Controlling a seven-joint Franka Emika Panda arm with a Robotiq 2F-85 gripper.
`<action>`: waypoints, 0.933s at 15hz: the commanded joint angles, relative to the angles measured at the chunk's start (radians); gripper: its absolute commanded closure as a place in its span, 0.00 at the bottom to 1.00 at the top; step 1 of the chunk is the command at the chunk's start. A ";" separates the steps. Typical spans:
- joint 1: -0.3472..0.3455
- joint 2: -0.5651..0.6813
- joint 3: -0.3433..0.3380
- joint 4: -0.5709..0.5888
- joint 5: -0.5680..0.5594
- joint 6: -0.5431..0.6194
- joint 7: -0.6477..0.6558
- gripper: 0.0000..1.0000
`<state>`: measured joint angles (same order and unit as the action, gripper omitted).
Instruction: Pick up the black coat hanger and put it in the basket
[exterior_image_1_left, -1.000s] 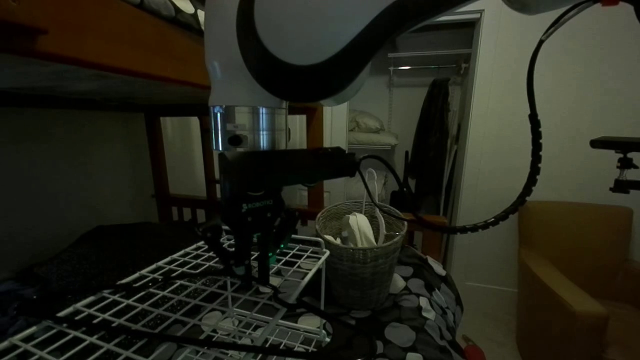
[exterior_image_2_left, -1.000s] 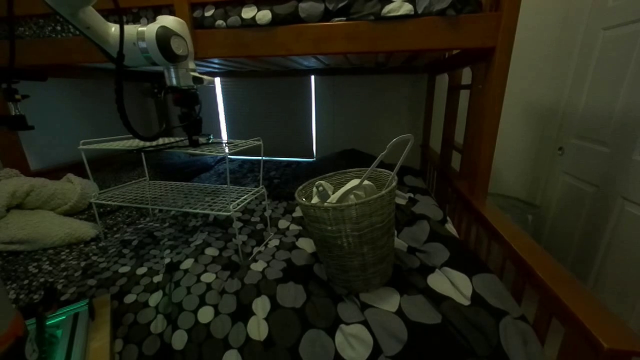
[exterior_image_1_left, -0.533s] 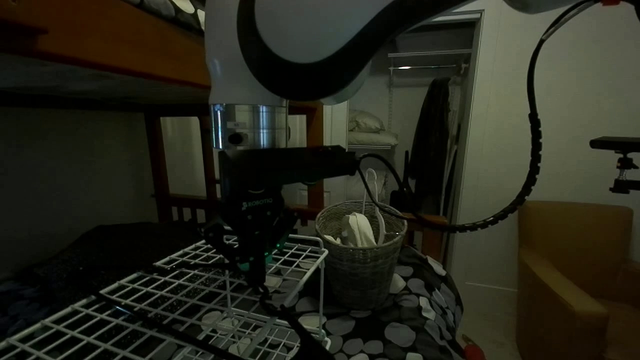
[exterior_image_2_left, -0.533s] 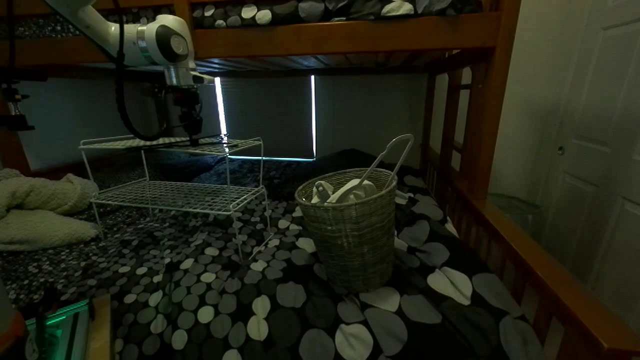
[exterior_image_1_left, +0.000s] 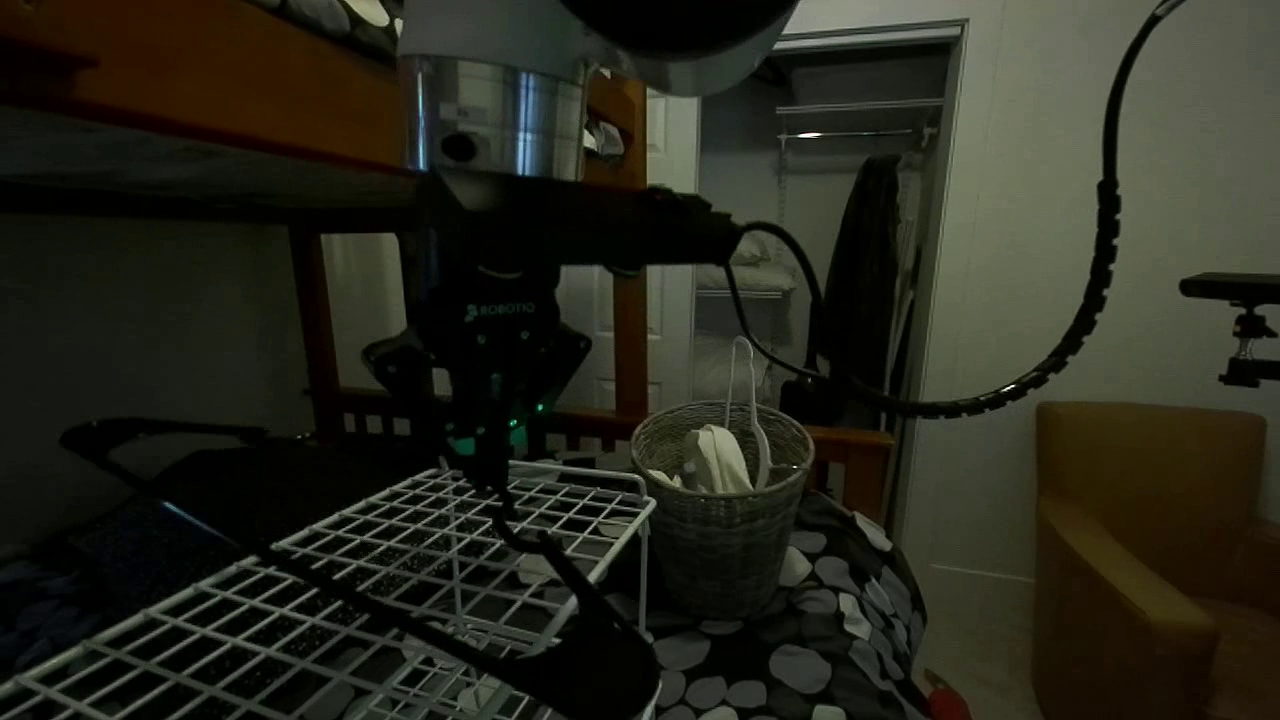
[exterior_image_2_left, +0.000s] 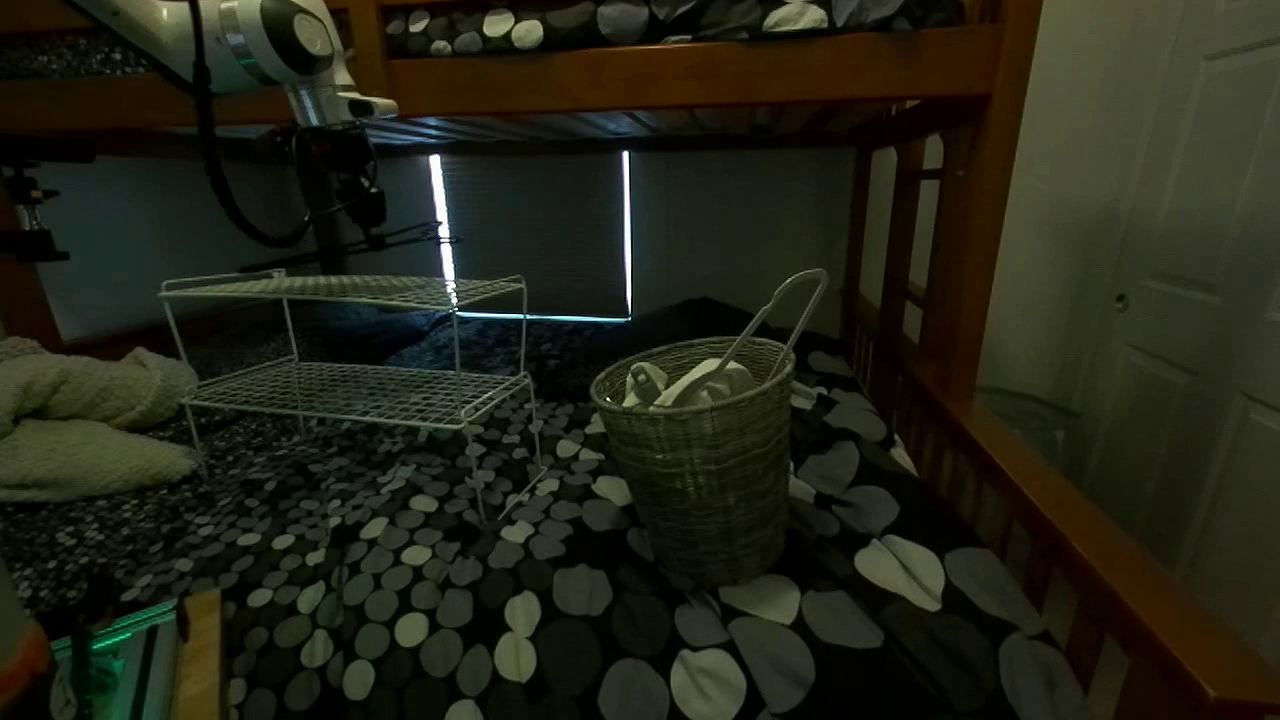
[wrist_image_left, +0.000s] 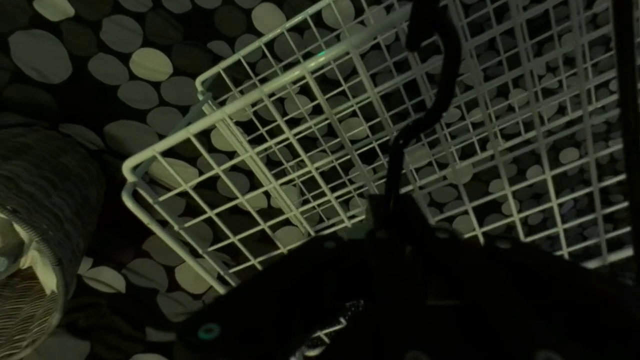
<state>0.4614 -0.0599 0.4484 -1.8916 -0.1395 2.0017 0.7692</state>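
A thin black coat hanger (exterior_image_1_left: 590, 665) hangs in midair from the black claw (exterior_image_1_left: 490, 480) of a white robot arm (exterior_image_2_left: 310, 35) in a dim bunk room, its slim bars spread almost level over a two-tier white wire rack (exterior_image_2_left: 340, 390). The claw is closed, its fingertips together around the hanger's hook. In an exterior view the hanger's broad near end points toward the camera while its far end stretches over dark bedding (exterior_image_1_left: 240, 470); whether any part brushes the rack's upper rail cannot be told.

A round grey-green woven basket (exterior_image_2_left: 700, 480) with a paler rim stands upright near the end of the rack, on a black bedspread (exterior_image_2_left: 560, 650) patterned with grey and white dots. The hanger is off to one side of it, above the rack. Inside the basket sit a rounded white piece (exterior_image_1_left: 718, 460) and a slim white loop (exterior_image_1_left: 762, 455) that rises past the rim.

The wrist view shows the dark hook emerging from between the fingers, across the wire grid, with the basket at the left edge.

A cream fleecy blanket (exterior_image_2_left: 90, 430) lies heaped by the rack beneath an orange-brown wooden bunk frame (exterior_image_2_left: 700, 80). Beyond, a mustard-yellow armchair (exterior_image_1_left: 1140, 570) stands on the floor near an open closet (exterior_image_1_left: 815, 190) where dark clothing (exterior_image_1_left: 865, 270) hangs.
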 joint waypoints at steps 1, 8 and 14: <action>-0.046 -0.183 -0.025 -0.152 0.061 0.045 0.093 0.98; -0.076 -0.559 -0.138 -0.477 0.230 0.084 0.212 0.98; -0.203 -0.480 -0.100 -0.396 0.219 0.135 0.210 0.98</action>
<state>0.3265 -0.5007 0.3614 -2.2482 0.0482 2.0758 0.9371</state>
